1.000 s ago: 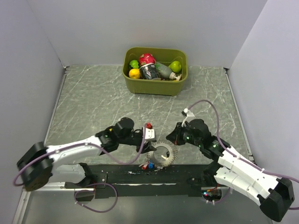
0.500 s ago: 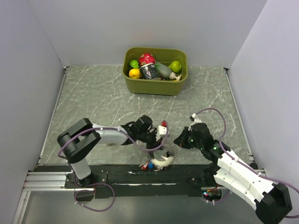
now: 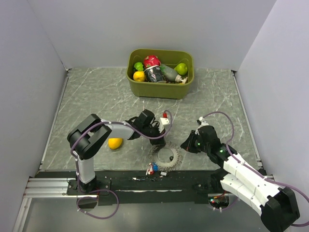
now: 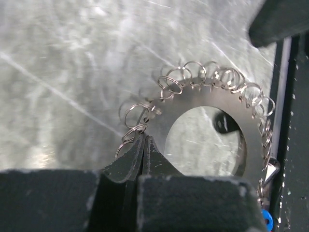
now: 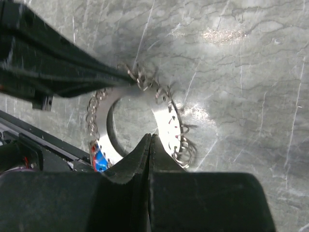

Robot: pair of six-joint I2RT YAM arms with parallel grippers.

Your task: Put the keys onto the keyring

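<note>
Pressing its two black fingers together with no gap, the left pincer (image 4: 143,140) sits clenched at the edge of the keyring (image 4: 203,96), a large flat grey metal disc with a wide round hole and a rim hung with small wire loops. Its tips meet right at a few of those loops; whether one is caught between them cannot be told. The disc lies flat on the grey marbled table (image 3: 96,106), spreading ahead of these tips and to their right in the wrist view.

The right pincer (image 5: 149,137) is clenched too, its black fingers closed to a thin seam with nothing seen between them. Just ahead of its tips lies the keyring's near band, with the hole beyond. Whether the tips touch the band or hang above it is unclear. Across the hole, the left pincer's fingers reach the far rim.

The keys (image 5: 99,157), tiny with red and blue plastic heads, lie at the keyring's rim to the left of the right pincer's tips, by the black rail (image 3: 125,181). Behind the left pincer, alongside its arm, rests a yellow lemon (image 3: 115,143). Well beyond both pincers stands an olive-green plastic bin (image 3: 159,89) filled with fruit and other goods.
</note>
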